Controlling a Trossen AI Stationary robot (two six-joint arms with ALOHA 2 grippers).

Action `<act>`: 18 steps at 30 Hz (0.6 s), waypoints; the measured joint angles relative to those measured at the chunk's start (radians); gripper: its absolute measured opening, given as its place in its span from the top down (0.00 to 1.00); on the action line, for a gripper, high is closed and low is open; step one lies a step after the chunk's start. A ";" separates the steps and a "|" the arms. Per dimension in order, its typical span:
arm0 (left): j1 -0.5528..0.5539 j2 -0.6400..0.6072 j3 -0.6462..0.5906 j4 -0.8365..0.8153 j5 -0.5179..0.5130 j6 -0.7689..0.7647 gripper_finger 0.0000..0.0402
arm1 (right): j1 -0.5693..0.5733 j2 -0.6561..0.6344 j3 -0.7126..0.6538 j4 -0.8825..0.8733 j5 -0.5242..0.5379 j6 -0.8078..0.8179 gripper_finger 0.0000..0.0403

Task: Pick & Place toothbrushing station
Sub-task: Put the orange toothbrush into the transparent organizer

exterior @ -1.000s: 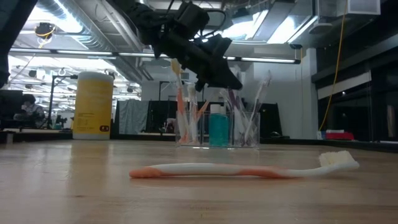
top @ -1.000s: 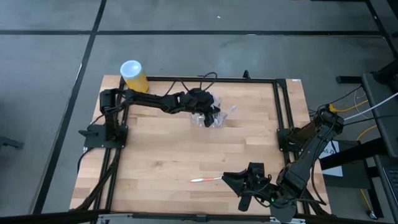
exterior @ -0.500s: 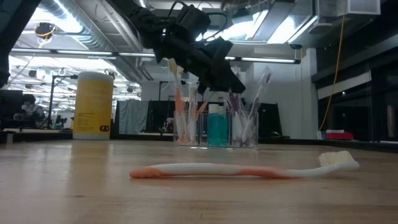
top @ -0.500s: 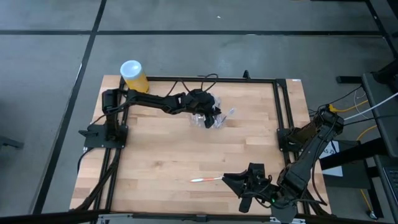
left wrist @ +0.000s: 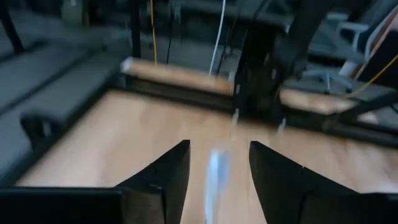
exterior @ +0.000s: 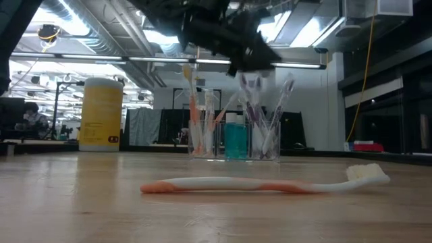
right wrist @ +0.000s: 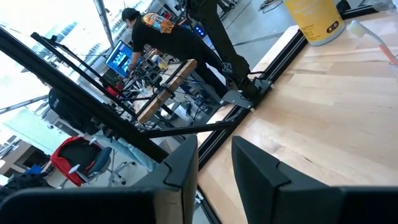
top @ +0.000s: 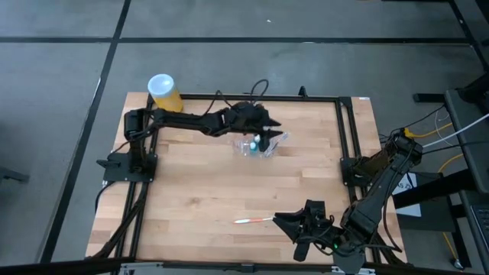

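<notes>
The toothbrushing station (top: 261,145) (exterior: 235,138) is a clear plastic holder standing on its base on the wooden table at far centre. Toothbrushes and a teal bottle stand in its cups. My left gripper (top: 267,127) (exterior: 251,62) (left wrist: 217,152) hovers open just above and behind it, touching nothing. The left wrist view shows a blurred blue shape below the gap between the fingers. My right gripper (top: 299,227) (right wrist: 214,155) waits open near the table's near right corner with nothing between its fingers.
A white and orange toothbrush (top: 252,221) (exterior: 263,183) lies flat on the table near the front, left of my right gripper. A yellow cylinder with a white lid (top: 164,93) (exterior: 100,113) stands at the far left corner. A person (right wrist: 155,31) stands beyond the table's left side.
My left gripper has opened at the top of the station, then risen and drawn back a little toward the table's far edge. The station stays standing where it was.
</notes>
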 joint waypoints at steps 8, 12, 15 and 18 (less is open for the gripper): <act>0.001 -0.002 0.251 -0.110 -0.001 0.108 0.61 | 0.000 0.000 0.000 0.000 0.006 -0.019 0.75; 0.001 -0.046 0.405 -0.413 -0.018 0.262 0.61 | 0.000 0.000 0.000 0.000 -0.031 -0.018 0.75; 0.004 -0.123 0.504 -0.811 -0.042 0.393 0.61 | -0.001 0.000 0.000 -0.041 -0.126 0.040 0.75; 0.011 -0.203 0.496 -1.177 -0.055 0.386 0.61 | -0.001 0.000 0.000 -0.195 -0.203 0.196 0.75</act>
